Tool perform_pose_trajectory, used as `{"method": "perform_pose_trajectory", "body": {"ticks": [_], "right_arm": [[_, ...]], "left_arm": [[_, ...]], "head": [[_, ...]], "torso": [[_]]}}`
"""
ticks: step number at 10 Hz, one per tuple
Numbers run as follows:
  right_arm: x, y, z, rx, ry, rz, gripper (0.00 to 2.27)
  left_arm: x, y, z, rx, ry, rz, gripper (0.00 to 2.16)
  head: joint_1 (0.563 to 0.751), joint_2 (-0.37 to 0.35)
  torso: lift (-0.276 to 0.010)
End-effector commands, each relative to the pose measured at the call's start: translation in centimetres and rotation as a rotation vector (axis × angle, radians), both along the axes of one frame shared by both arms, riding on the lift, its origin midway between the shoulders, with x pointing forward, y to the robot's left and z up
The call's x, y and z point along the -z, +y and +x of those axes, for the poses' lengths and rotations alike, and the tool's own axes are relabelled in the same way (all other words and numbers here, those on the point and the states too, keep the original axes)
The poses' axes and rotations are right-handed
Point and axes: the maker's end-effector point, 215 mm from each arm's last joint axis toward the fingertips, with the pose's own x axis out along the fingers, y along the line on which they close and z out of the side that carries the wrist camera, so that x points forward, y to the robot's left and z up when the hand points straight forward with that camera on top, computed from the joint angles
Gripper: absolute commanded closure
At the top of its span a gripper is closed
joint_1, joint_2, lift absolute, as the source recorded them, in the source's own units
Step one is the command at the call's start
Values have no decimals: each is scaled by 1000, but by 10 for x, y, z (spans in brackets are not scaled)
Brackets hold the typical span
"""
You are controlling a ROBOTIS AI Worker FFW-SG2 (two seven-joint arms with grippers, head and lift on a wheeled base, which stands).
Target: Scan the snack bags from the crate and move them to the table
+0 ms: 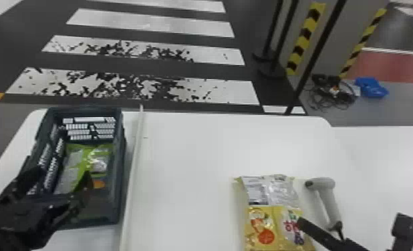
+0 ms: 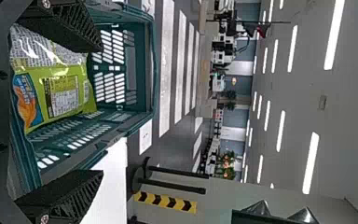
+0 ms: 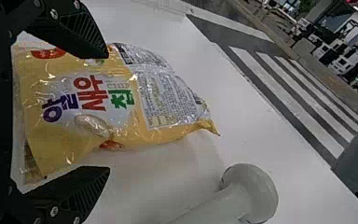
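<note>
Left tool (image 1: 61, 176), released, is at the near end of the crate (image 1: 118, 187), where a green snack bag (image 1: 82, 162) lies, small-print panels showing; right tool (image 1: 353, 222), fingers spread, is by yellow snack packaging (image 1: 262, 213) with large coloured lettering, on the desk (image 1: 189, 167) beside the scanner (image 1: 330, 202).

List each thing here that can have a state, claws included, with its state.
Left claw: open, at the crate.
Right claw: open, at the yellow snack packaging.
Crate: upright, open-topped, on the table.
Green snack bag: lying inside the crate.
Yellow snack packaging: lying on the table; one bag or more, cannot tell.
Scanner: lying on the table.
</note>
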Motion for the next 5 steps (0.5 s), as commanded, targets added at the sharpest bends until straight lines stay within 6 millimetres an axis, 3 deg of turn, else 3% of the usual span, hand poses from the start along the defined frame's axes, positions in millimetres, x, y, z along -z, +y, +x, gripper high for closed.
{"method": "perform_pose_trajectory", "body": {"ticks": [1, 5], "right_arm": [[7, 4, -3, -16, 34, 35, 147], [22, 10, 0, -97, 73, 55, 191]], "left_arm": [[0, 0, 0, 1, 0, 3, 66], [-4, -4, 2, 10, -8, 1, 66]], "head": [[695, -140], [695, -125]], "torso": [[-95], [-95]]}}
